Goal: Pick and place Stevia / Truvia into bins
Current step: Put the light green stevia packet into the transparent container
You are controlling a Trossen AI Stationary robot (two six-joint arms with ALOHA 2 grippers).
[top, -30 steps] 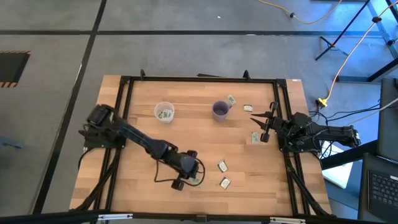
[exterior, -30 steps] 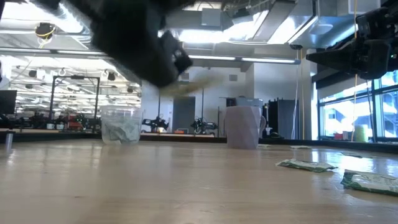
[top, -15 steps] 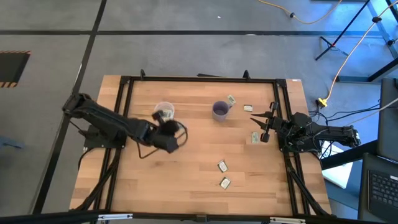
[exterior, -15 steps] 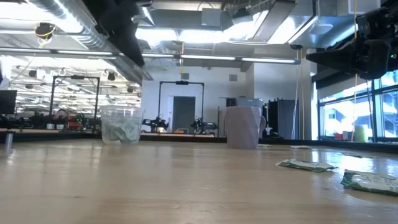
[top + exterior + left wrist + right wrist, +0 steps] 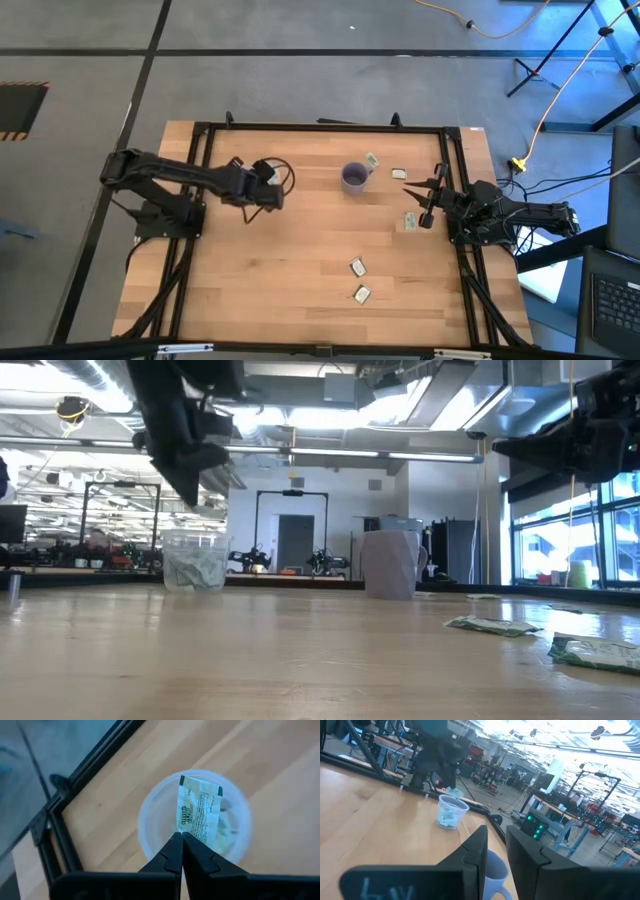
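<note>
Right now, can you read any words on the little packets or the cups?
Packet held by the left end effector over the clear cup: green print, too blurred to read.
Loose packets on the table, such as one: too small to read.
Purple mug: no words show.
</note>
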